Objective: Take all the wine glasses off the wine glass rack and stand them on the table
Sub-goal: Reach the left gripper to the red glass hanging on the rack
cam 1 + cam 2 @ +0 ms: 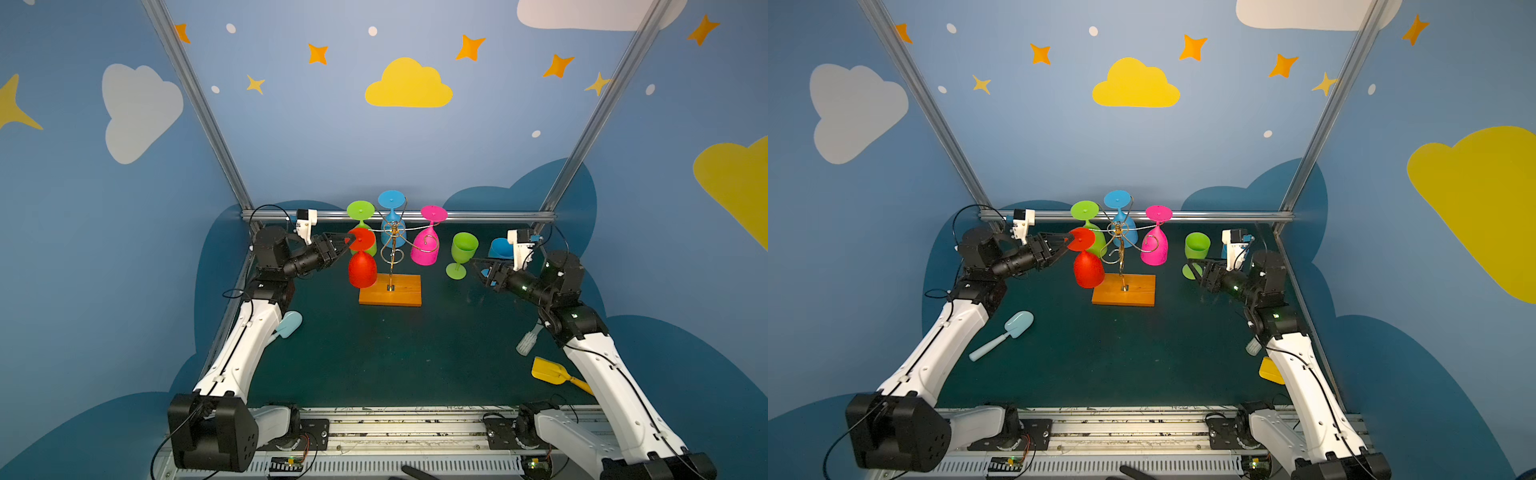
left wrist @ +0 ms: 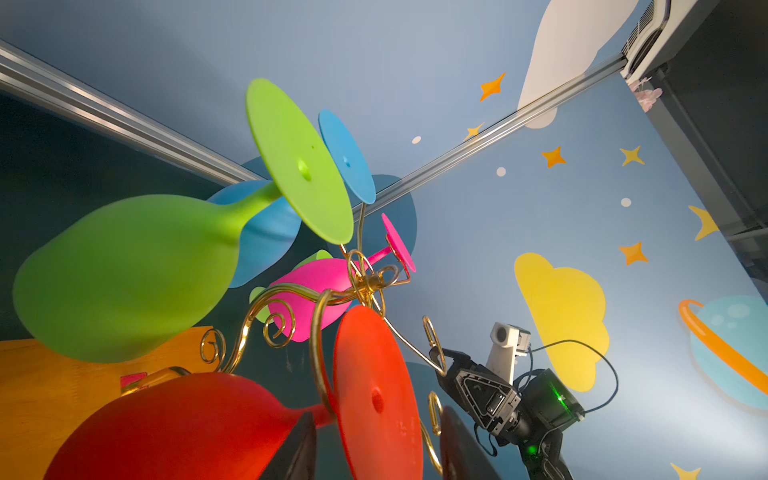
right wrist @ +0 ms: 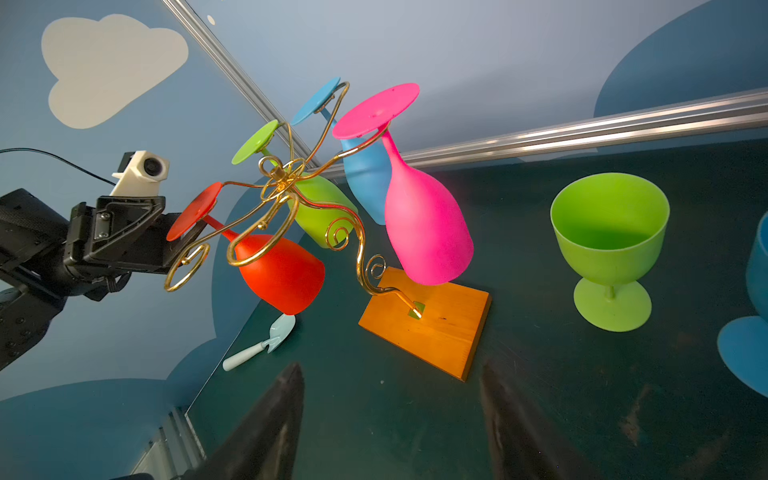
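The wine glass rack is a gold wire stand on an orange-brown wooden base, mid-table in both top views. A red wine glass hangs upside down from its front-left arm. My left gripper is open, one jaw on each side of the glass's round red foot, with gaps showing on both sides. Green, blue and pink glasses also hang there. My right gripper is open and empty, right of the rack.
A green glass and a blue glass stand upright on the mat at the back right. A light blue scoop lies front left. A white brush and a yellow scoop lie by my right arm.
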`<move>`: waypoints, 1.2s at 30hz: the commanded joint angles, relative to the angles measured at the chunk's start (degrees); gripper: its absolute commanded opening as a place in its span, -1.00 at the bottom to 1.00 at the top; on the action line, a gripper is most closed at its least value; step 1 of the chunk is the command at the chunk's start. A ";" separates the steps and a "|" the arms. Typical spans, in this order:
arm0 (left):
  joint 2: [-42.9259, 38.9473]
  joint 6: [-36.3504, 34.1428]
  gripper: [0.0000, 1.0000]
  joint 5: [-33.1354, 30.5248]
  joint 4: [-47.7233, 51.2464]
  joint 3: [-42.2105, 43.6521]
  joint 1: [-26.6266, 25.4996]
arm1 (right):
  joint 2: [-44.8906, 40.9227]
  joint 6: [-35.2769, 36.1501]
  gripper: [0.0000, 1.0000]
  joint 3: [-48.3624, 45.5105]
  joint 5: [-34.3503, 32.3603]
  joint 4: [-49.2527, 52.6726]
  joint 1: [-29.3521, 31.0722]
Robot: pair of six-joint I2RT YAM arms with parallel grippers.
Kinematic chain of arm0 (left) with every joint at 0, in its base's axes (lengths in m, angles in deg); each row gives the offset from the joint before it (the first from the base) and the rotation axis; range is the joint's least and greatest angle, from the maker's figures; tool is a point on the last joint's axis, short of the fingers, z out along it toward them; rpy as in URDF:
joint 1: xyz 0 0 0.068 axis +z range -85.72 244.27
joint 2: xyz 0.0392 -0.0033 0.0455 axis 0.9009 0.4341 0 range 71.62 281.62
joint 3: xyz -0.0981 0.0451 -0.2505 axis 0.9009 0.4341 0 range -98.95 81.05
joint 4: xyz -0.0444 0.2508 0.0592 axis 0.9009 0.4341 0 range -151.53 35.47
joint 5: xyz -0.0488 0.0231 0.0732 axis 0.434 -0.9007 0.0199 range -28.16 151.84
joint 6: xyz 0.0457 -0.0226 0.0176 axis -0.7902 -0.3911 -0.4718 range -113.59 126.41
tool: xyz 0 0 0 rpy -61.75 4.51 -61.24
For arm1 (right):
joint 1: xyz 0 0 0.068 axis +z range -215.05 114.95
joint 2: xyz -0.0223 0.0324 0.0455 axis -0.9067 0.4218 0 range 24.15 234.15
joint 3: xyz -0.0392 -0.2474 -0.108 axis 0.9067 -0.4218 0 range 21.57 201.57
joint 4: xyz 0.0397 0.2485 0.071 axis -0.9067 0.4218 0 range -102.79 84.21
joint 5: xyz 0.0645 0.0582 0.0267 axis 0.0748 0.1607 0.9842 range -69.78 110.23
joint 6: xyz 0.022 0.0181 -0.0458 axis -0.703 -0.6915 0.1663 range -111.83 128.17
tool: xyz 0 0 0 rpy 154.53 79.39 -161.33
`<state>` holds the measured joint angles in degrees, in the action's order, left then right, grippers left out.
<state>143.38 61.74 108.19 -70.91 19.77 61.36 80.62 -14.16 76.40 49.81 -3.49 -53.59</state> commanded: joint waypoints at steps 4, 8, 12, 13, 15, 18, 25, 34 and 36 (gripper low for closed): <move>1.53 -0.05 -0.25 1.34 -1.25 -2.51 -0.64 | -1.45 -0.35 0.34 -0.44 -0.27 -1.08 0.31; 1.90 0.22 -0.32 1.71 -1.08 -2.87 -0.68 | -1.84 -0.28 0.34 -0.42 -0.25 -1.04 0.31; 1.63 -0.13 -0.45 1.57 0.19 -3.06 -0.66 | -2.30 -0.19 0.34 -0.42 -0.66 -0.82 0.33; 1.49 -0.18 -0.48 1.51 0.38 -3.21 -0.64 | -2.39 -0.17 0.34 -0.42 -0.72 -0.73 0.36; 1.27 -0.14 -0.51 1.32 0.93 -3.39 -0.62 | -2.50 -0.12 0.34 -0.42 -0.78 -0.67 0.31; 0.92 -0.30 -0.53 1.20 1.68 -3.67 -0.63 | -2.50 -0.17 0.34 -0.34 -0.74 -0.61 0.40; 0.00 -0.02 -0.70 1.11 3.24 -3.78 -0.33 | -3.11 0.31 0.35 -0.42 -1.14 -0.07 0.36; -1.51 1.76 -0.71 1.79 3.50 -4.21 0.76 | -4.56 1.20 0.48 -0.18 -2.56 0.32 0.38; -1.73 2.33 -0.71 1.99 3.24 -4.21 0.89 | -4.86 1.28 0.49 -0.33 -2.82 0.37 0.34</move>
<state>143.93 63.95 108.78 -64.64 18.02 61.60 76.94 -13.63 76.40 48.08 -3.24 -53.54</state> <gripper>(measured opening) 0.147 0.743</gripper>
